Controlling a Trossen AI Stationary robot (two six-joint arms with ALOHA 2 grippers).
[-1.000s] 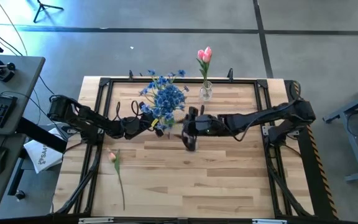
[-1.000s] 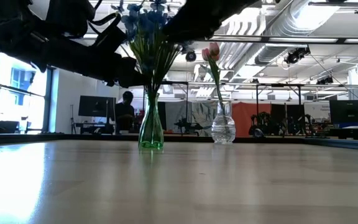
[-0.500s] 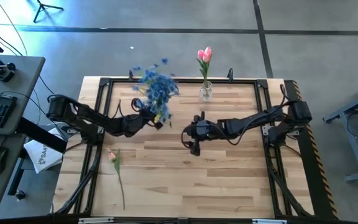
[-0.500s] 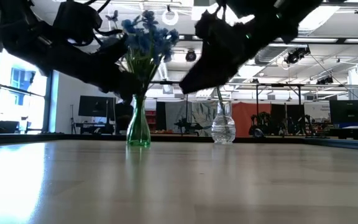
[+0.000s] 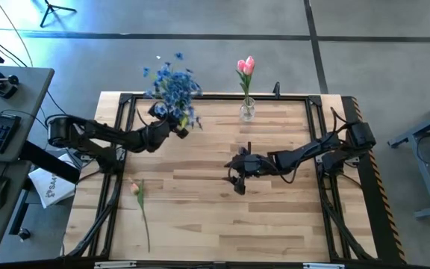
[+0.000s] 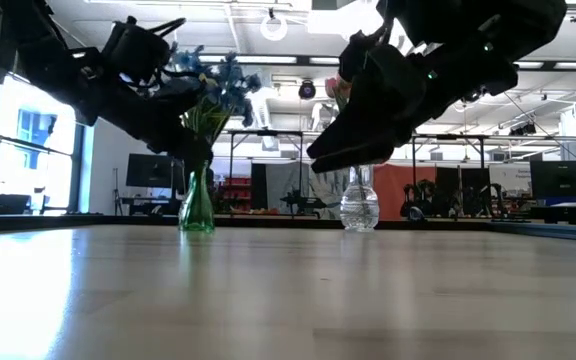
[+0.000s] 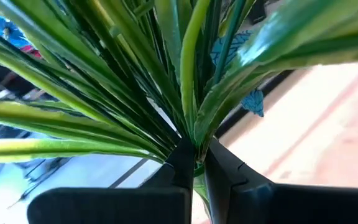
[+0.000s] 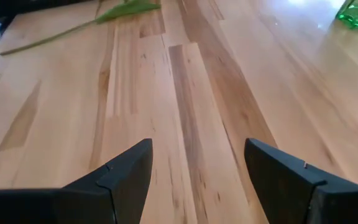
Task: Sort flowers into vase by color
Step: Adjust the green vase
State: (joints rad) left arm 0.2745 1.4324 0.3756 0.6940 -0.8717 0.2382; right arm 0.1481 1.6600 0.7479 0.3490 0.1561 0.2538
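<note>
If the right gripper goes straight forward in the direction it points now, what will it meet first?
Probably nothing soon. The right gripper is open and points over bare table. Far ahead, near the edge, lies a green stem, likely of the pink flower on the table. Depth is unclear, so it might pass beside it.

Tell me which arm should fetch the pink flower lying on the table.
Right, probably. The right gripper is open and empty over mid-table, its wrist camera already facing the stem. The left gripper is nearer the lying pink flower but shut on the blue flowers in the green vase.
</note>
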